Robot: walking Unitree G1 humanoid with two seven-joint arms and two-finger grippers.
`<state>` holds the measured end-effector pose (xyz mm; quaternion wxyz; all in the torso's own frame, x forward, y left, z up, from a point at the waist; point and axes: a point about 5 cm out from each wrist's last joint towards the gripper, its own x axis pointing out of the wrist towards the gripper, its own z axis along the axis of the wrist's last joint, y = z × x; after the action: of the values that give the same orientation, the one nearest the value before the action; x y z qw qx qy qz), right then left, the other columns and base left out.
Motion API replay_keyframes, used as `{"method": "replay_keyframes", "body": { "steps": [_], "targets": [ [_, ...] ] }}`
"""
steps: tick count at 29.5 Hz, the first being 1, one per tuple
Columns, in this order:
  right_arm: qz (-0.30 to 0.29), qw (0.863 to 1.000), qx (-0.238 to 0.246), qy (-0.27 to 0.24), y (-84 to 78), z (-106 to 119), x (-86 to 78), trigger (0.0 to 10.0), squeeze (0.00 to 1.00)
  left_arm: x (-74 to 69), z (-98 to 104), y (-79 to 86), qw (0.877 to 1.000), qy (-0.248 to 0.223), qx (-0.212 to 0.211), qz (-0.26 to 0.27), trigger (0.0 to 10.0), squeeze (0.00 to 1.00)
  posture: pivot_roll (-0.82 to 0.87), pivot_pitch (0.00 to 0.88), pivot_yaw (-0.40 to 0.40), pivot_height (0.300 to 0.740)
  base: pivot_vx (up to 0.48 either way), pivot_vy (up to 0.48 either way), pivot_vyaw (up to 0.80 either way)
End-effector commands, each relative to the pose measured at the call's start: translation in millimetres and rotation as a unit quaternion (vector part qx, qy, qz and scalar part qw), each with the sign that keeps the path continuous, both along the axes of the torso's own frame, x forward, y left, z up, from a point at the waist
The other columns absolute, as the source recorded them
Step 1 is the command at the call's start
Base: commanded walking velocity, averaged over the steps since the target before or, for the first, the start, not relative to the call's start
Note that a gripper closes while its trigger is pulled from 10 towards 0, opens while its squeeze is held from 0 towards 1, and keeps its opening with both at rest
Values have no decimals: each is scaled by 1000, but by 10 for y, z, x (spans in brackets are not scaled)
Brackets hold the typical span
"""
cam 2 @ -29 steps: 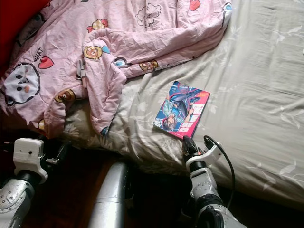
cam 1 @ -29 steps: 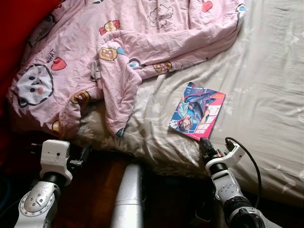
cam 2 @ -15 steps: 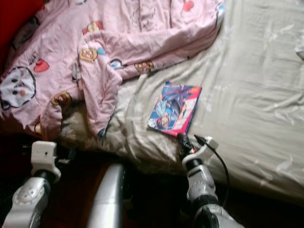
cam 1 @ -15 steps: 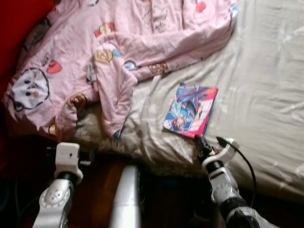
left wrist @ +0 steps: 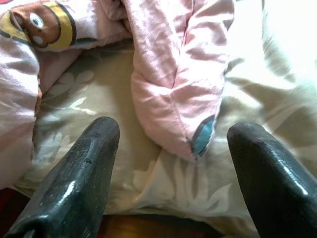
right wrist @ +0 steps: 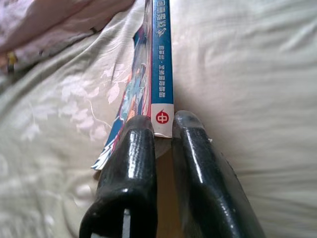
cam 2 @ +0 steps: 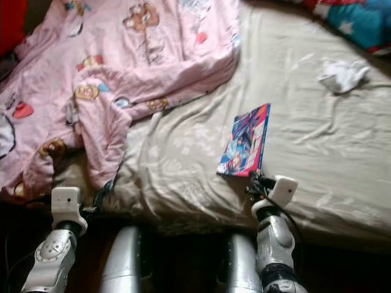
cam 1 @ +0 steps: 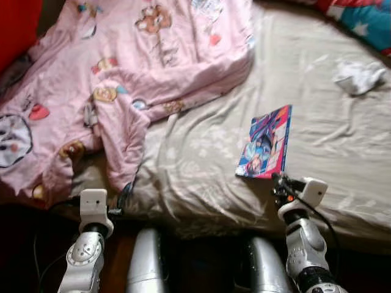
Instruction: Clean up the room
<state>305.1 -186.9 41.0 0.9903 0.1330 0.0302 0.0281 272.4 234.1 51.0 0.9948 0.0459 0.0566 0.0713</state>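
Note:
A colourful comic book (cam 1: 266,145) lies on the grey bed sheet (cam 1: 201,152) near the bed's front edge, tipped up onto its long side. My right gripper (cam 1: 279,183) reaches up from below the edge and is shut on the book's near end. In the right wrist view, the spine (right wrist: 161,74) runs away from the two fingers (right wrist: 133,148) pinching it. A crumpled pink cartoon quilt (cam 1: 122,73) covers the left of the bed. My left gripper (left wrist: 173,131) is open at the bed edge, facing a hanging fold of the quilt (left wrist: 178,79).
A crumpled white cloth (cam 1: 359,76) lies on the sheet at the far right. A blue and red starred pillow (cam 1: 366,15) sits in the back right corner. Something red (cam 1: 18,24) stands at the far left. Dark floor runs below the bed edge.
The camera has swung right, bringing the white cloth and pillow into view. The book, flat before, now stands tilted on its edge in the right gripper. The left arm stays low.

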Motion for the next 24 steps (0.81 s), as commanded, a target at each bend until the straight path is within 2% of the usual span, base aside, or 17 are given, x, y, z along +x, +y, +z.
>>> {"method": "replay_keyframes", "body": {
  "steps": [1, 6, 10, 18, 24],
  "targets": [
    [7, 999, -31, -16, 7, 45, -1, 10000, 0, -82, -123, 33, 1000, 18, -8, 18, 10000, 0, 78, 105, -22, 598, 0, 0, 0],
    [-16, 998, -54, -14, -77, 51, -20, 10000, 0, -122, -255, 10, 999, 31, -14, 27, 10000, 0, 70, 83, -39, 598, 0, 0, 0],
    [-42, 996, -79, -2, -176, 45, -26, 10000, 0, -171, -390, 44, 997, 57, -22, 46, 10000, 0, 61, 74, -46, 626, 0, 0, 0],
    [-45, 996, -74, 3, -157, 28, -26, 10000, 0, -262, -554, 88, 993, 90, -32, 62, 10000, 0, 53, 50, -54, 671, 0, 0, 0],
    [-39, 996, -77, 13, -157, -22, -62, 10000, 0, -300, -627, 58, 992, 104, -29, 64, 10000, 0, 57, 37, -66, 706, 0, 0, 0]
  ]
}}
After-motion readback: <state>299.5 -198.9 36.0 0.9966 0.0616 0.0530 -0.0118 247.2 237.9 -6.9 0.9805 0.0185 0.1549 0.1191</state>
